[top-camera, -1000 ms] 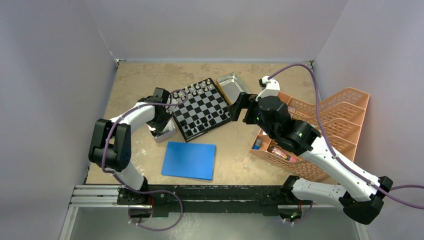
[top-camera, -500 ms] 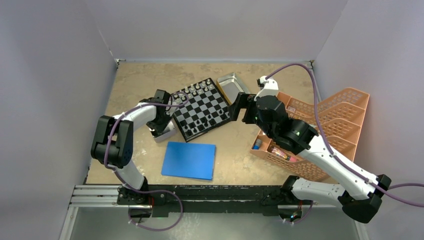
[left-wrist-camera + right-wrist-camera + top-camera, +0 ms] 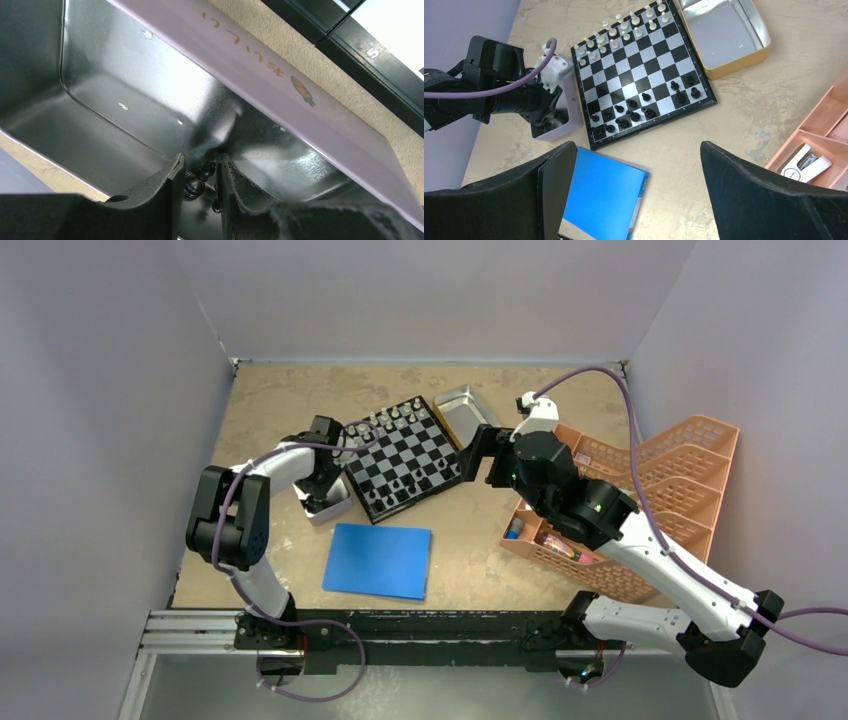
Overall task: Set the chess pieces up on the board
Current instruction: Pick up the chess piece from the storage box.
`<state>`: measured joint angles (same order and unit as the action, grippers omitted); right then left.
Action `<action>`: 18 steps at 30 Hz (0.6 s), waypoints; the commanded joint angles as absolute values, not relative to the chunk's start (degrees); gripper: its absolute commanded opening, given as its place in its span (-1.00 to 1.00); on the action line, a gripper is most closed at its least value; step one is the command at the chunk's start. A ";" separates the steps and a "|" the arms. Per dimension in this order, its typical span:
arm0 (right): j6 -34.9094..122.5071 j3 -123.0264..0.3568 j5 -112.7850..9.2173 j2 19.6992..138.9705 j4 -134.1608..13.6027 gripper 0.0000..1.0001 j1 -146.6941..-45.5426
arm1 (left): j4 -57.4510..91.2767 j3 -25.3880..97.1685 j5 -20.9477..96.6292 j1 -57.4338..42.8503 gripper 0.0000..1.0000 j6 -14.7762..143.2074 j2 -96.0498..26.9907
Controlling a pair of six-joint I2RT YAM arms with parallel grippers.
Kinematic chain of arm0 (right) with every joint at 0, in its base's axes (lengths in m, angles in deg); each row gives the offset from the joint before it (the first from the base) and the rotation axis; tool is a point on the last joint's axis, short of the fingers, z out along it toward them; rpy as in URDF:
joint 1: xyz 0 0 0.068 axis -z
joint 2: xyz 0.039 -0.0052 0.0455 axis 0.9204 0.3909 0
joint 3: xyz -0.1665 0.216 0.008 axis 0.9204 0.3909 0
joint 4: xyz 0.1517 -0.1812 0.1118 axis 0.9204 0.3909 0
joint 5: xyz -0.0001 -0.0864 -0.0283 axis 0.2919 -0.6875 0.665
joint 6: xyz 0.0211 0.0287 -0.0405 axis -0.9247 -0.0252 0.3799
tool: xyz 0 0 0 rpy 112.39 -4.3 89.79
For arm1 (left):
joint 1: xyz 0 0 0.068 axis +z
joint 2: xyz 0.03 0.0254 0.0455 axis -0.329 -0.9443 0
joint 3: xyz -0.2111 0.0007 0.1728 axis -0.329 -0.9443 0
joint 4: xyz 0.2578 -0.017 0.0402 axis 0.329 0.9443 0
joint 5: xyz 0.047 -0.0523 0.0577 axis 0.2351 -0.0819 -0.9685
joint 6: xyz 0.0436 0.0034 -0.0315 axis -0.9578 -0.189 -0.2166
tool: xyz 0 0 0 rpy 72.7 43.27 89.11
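While the right gripper (image 3: 636,150) hangs wide open and empty beside the small black-bordered chequered chessboard (image 3: 626,77), the left gripper (image 3: 201,160) sits inside the shiny metal tray (image 3: 125,75), fingers (image 3: 165,185) close about a tiny black chess piece (image 3: 195,181) between them, actual contact impossible to tell.

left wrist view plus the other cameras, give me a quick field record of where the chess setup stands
board: flat on the table, next to the metal tray
white pieces: lined up along one edge of the board
black pieces: along the opposite edge, uneven, with gaps left
left gripper: down in the metal tray, fingers either side of a black piece; firm hold unclear
right gripper: wide open, holding nothing, raised beside the board
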<state>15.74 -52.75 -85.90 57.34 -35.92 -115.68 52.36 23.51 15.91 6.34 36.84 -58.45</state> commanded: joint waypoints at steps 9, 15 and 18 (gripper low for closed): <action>16.59 -54.33 -88.30 56.09 -36.70 0.91 -115.77 | 50.71 23.83 16.98 6.64 -0.46 36.22 -60.71; 16.78 -54.85 -88.56 55.96 -37.85 0.91 -115.77 | 52.56 26.28 18.23 6.58 -0.70 36.82 -61.46; 16.65 -54.58 -88.98 55.46 -37.85 0.91 -115.76 | 53.15 27.48 17.96 6.55 -0.78 36.37 -61.05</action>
